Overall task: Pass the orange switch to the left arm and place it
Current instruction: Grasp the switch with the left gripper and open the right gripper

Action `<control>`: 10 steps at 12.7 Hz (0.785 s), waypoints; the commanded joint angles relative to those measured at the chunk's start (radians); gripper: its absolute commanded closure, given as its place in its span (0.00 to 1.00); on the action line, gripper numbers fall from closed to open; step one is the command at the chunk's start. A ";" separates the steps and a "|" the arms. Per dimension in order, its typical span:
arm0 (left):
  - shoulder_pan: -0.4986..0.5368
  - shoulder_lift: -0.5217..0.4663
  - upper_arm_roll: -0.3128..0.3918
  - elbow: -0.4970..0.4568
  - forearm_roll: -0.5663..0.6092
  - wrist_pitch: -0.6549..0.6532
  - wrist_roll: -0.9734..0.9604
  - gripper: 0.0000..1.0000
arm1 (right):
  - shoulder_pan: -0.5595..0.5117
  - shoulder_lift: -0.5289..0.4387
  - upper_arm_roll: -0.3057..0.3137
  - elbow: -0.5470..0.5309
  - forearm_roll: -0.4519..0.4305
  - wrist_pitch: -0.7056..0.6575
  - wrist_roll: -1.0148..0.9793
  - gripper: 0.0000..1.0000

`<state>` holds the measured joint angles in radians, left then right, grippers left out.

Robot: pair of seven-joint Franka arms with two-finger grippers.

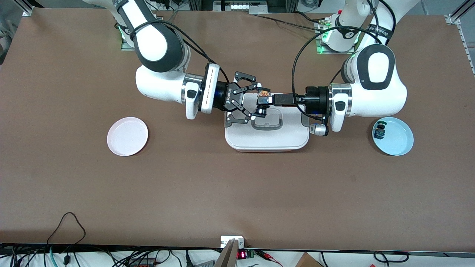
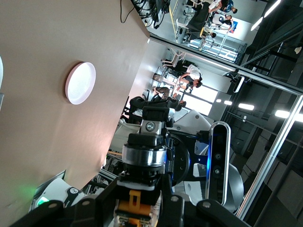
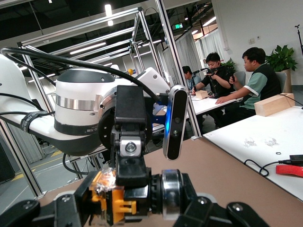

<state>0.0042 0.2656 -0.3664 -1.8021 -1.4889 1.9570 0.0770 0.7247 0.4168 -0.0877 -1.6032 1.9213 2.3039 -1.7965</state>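
My left gripper [image 1: 268,99] is shut on the orange switch [image 1: 262,101] and holds it in the air over the white box [image 1: 267,141], above the edge farther from the front camera. My right gripper [image 1: 257,100] is still shut on it too, with one finger at each end of the switch. In the left wrist view the switch [image 2: 142,165] sits clamped between my left gripper's [image 2: 137,208] fingers. In the right wrist view the switch [image 3: 128,194] lies across my right gripper [image 3: 130,203], with the left gripper's finger [image 3: 130,156] on top of it.
A pink plate [image 1: 127,136] lies toward the right arm's end of the table and also shows in the left wrist view [image 2: 80,82]. A light blue plate [image 1: 397,139] toward the left arm's end holds a blue-green and black switch [image 1: 380,129].
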 commanded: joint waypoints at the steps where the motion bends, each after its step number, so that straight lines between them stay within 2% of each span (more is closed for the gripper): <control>1: 0.016 -0.039 -0.003 -0.020 -0.018 -0.017 0.013 0.92 | -0.001 0.019 -0.006 0.020 -0.028 0.022 0.019 0.00; 6: 0.016 -0.039 0.006 -0.020 -0.005 -0.023 0.040 0.95 | -0.034 0.020 -0.007 0.031 -0.120 0.008 0.109 0.00; 8: 0.046 -0.037 0.000 -0.005 0.137 -0.049 0.041 0.95 | -0.102 0.010 -0.007 0.025 -0.200 -0.129 0.175 0.00; 10: 0.059 -0.039 0.007 0.007 0.240 -0.085 0.041 0.95 | -0.149 0.001 -0.007 0.025 -0.324 -0.185 0.209 0.00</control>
<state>0.0419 0.2511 -0.3628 -1.7974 -1.3295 1.9185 0.1046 0.6260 0.4256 -0.1031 -1.5923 1.6764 2.1679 -1.6313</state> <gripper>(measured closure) 0.626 0.000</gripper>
